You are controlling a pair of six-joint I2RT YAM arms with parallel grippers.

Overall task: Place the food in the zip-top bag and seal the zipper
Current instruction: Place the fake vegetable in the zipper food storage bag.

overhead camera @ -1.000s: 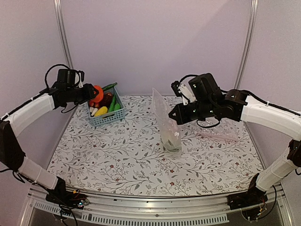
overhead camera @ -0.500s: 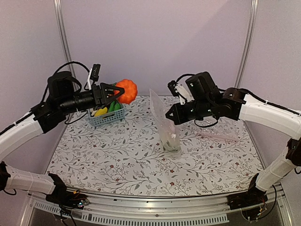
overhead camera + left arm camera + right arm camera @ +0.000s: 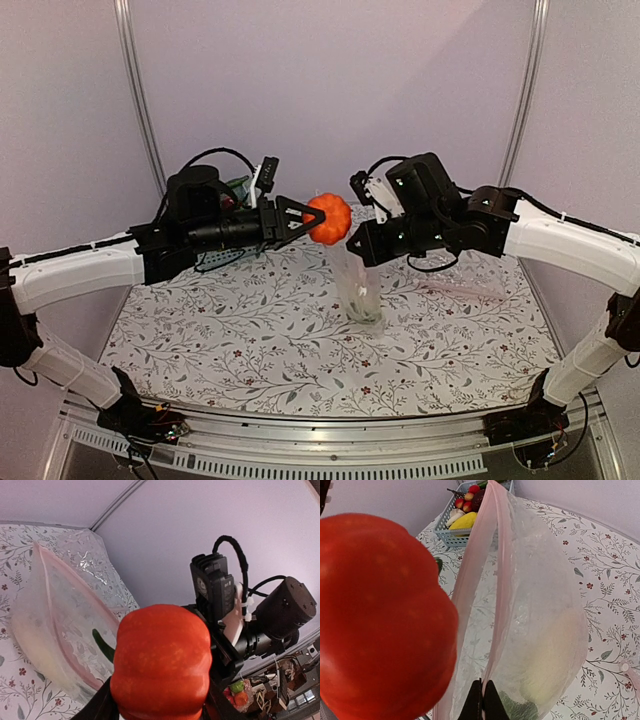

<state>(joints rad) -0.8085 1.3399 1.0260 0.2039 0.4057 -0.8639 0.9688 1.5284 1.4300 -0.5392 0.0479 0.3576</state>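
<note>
Orange piece [image 3: 330, 218] is dead centre of the top view, clamped in the left gripper [image 3: 318, 220], just beside the mouth of the zip-top bag [image 3: 362, 290]. The right gripper [image 3: 482, 702] is pinched tight on the bag's edge and holds it upright. The cream-white vegetable [image 3: 547, 660] is already inside.

**Left arm** [image 3: 80, 275]: extended from the left toward the centre, forearm nearly level. **Left gripper** [image 3: 316, 219]: pointed rightward, jaws set part-way apart and clamped on the orange piece [image 3: 331, 218]. **Right arm** [image 3: 560, 240]: reached in from the right, wrist raised. **Right gripper** [image 3: 353, 247]: angled down and leftward, fingers pressed together on the rim of the zip-top bag [image 3: 362, 290]. The two grippers are seen tip to tip, near each other.
</note>
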